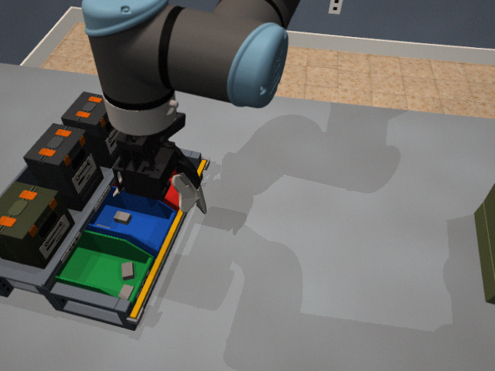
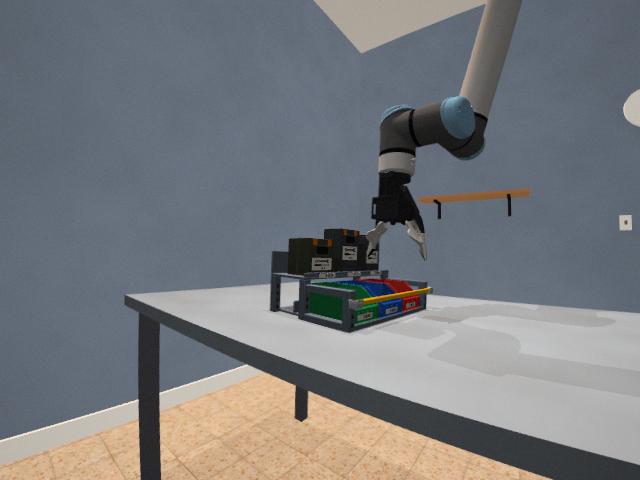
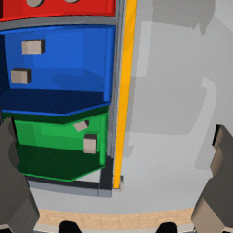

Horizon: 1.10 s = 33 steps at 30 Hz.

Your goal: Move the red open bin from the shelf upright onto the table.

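The red open bin (image 2: pixel 400 285) sits in the far slot of the low grey shelf (image 2: pixel 351 304), behind a yellow rail (image 1: pixel 159 255). In the top view only a small red patch of the bin (image 1: pixel 172 190) shows past the wrist. In the wrist view the bin (image 3: pixel 58 7) is cut off at the top edge, and two grey parts show in it. My gripper (image 2: pixel 397 243) hangs above the shelf's red end with its fingers wide open and empty. It also shows in the top view (image 1: pixel 155 195) and in the wrist view (image 3: pixel 116 194).
A blue bin (image 1: pixel 135 221) and a green bin (image 1: pixel 104 267) with grey blocks sit beside the red bin. Three dark cases (image 1: pixel 59 159) stand on the shelf's upper tier. An olive box (image 1: pixel 486 247) is at the table's right edge. A wooden wall shelf (image 2: pixel 473 196) hangs behind.
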{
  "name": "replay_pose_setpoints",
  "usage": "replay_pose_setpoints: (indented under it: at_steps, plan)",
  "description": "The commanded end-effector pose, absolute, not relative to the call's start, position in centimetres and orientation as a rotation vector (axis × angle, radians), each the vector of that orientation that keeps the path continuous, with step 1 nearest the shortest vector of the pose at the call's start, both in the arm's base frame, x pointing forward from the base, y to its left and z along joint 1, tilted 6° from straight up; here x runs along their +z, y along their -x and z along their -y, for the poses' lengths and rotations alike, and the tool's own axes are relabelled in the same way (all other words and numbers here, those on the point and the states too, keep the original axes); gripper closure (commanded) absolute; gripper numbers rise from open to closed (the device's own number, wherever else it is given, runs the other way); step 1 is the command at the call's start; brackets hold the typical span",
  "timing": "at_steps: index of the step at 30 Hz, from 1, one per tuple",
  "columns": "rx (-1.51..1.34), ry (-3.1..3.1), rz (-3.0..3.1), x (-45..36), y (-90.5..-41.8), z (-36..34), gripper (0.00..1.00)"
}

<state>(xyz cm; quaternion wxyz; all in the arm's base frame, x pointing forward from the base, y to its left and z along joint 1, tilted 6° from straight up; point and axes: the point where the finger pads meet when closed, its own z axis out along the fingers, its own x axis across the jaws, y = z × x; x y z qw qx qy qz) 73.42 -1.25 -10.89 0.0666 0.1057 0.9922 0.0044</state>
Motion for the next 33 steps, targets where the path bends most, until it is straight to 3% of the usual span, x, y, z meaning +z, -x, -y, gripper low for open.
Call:
replay_pose_setpoints:
  at_steps: [1, 33]
  plan:
    - [-0.021, -0.352, -3.015, -10.81, -73.36, 1.36, 0.0]
    - [-0.021, -0.352, -3.015, -10.49, -72.64, 1.82, 0.0]
